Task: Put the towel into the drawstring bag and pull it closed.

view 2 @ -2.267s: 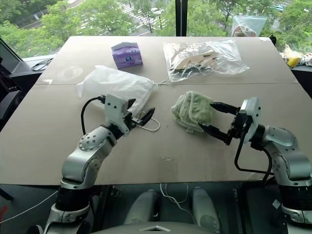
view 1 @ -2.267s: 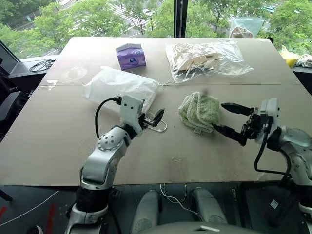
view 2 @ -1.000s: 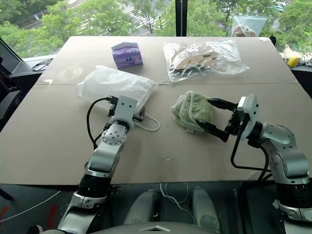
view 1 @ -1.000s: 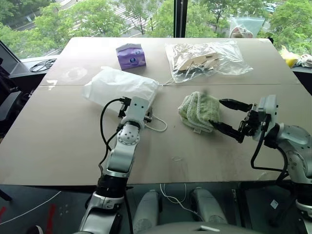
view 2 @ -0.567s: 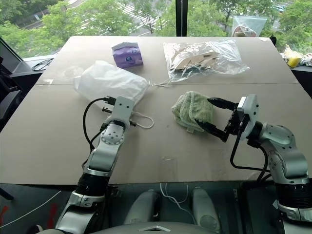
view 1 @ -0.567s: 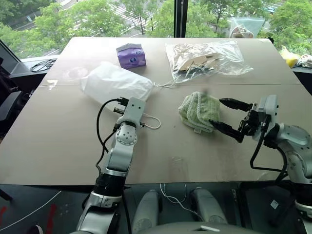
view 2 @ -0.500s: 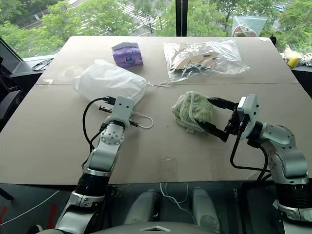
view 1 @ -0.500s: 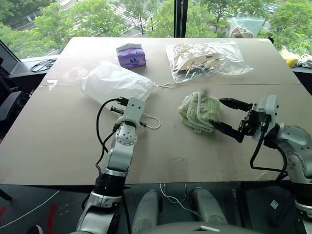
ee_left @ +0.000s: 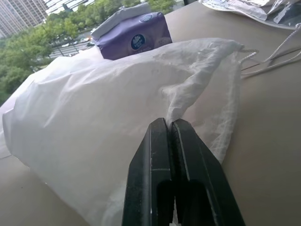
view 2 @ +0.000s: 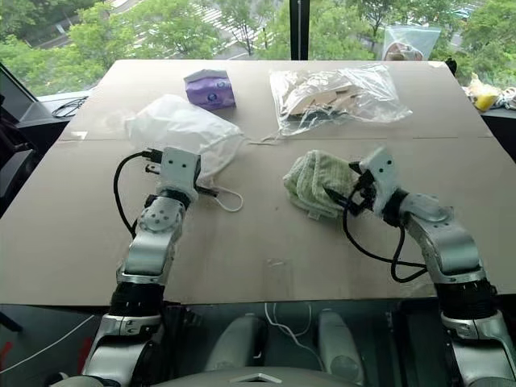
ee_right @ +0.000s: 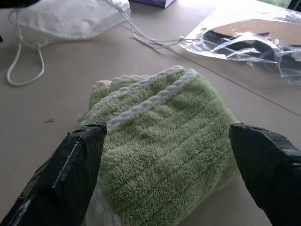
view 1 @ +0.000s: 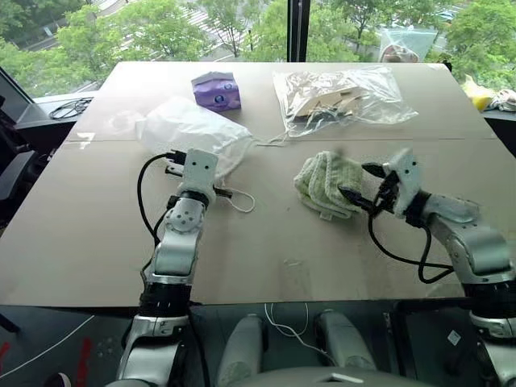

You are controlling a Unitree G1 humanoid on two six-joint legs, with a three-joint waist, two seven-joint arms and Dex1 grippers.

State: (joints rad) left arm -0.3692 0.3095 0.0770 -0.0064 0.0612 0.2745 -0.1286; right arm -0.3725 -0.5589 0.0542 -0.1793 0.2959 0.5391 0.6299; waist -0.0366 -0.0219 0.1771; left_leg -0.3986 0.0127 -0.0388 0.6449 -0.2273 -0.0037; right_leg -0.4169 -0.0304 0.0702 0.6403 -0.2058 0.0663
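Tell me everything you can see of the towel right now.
The towel is a small light-green fluffy terry cloth, folded and rumpled, with a pale corded edge. It lies flat on the table, right of the drawstring bag and apart from it. The right gripper is open, a finger on each side of it.

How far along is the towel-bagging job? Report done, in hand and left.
Done: the left tool is shut on a pinch of the drawstring bag fabric. In hand: the right tool stands open, a finger on each side of the towel, not yet closed on it. Left: grasp the towel, put it into the bag, and pull the cord tight.
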